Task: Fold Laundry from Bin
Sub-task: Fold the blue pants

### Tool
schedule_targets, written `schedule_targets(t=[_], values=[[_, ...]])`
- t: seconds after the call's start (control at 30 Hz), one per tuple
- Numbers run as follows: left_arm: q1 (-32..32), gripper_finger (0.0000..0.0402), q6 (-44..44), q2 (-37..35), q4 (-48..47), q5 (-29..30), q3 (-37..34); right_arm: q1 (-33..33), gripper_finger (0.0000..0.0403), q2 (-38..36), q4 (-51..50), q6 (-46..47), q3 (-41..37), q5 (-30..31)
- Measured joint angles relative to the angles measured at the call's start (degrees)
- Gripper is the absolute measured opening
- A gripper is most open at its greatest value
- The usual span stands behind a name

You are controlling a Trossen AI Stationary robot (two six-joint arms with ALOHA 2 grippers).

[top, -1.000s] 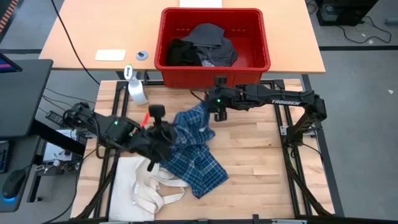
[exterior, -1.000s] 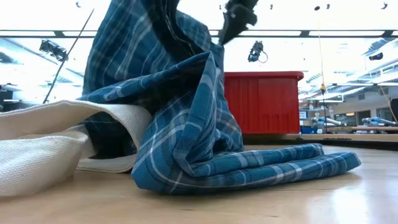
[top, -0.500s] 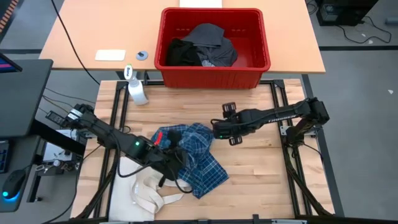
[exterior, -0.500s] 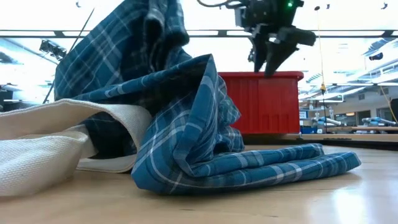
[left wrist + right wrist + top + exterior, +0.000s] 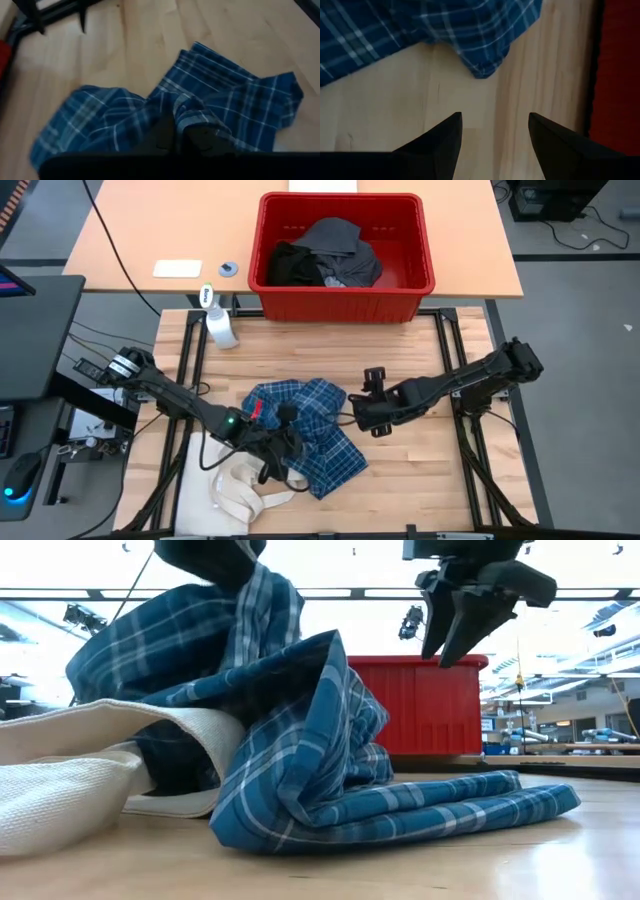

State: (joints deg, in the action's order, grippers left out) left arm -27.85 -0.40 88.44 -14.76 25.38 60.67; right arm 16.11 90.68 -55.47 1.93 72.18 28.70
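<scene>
One garment is out: the shirt [image 5: 305, 430] lies crumpled on the table [image 5: 420, 470], partly over a tote [image 5: 235, 485]. The left gripper [image 5: 283, 442] pinches a fold of it, fingers nearly together. The right gripper [image 5: 368, 412] hangs empty and wide just beside the shirt's edge. It should take an opposite corner, so both can pull the cloth flat before folding. Farther off, the bin [image 5: 345, 295] holds the other laundry [image 5: 325, 255].
</scene>
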Motion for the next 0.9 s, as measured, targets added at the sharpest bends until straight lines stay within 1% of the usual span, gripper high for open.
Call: schedule_targets(t=[0.07,0.17,0.27,0.33,0.4,0.5,0.6,0.77,0.9], values=[[-0.1,0.0070,0.8,0.0,0.7,-1.5,-0.7,0.4,0.0235,-0.5,0.4,1.0,0.0,0.2],[-0.7,0.0138,2.2,0.0,-0.1,-2.8,-1.0,0.7,0.0235,-0.7,2.7,1.9,0.0,-0.4],[-1.7,0.0202,5.8,-0.1,-0.5,-5.9,-1.0,1.2,0.0235,-0.6,7.4,2.7,0.0,-4.6],[-3.0,0.0233,6.0,-0.5,-2.7,-7.1,-0.2,1.8,0.0235,0.0,11.2,2.7,0.0,-7.1],[-4.3,0.0254,5.7,-0.8,-6.1,-7.5,1.7,2.7,0.0235,1.0,14.0,2.6,-0.4,-7.8],[-6.2,0.0269,3.3,-0.9,-15.9,-7.6,5.7,4.0,0.0235,1.2,20.5,2.5,-3.1,-8.7],[-7.4,0.0271,-0.9,-0.9,-24.9,-7.1,8.9,5.0,0.0235,1.2,30.2,3.6,-7.7,-10.8],[-7.5,0.0272,-7.4,-0.8,-36.1,-6.8,9.1,6.9,0.0235,3.8,43.4,7.2,-15.3,-12.5],[-7.0,0.0272,-9.9,-0.8,-40.5,-5.7,9.0,8.0,0.0235,8.7,52.3,9.0,-18.9,-13.4]])
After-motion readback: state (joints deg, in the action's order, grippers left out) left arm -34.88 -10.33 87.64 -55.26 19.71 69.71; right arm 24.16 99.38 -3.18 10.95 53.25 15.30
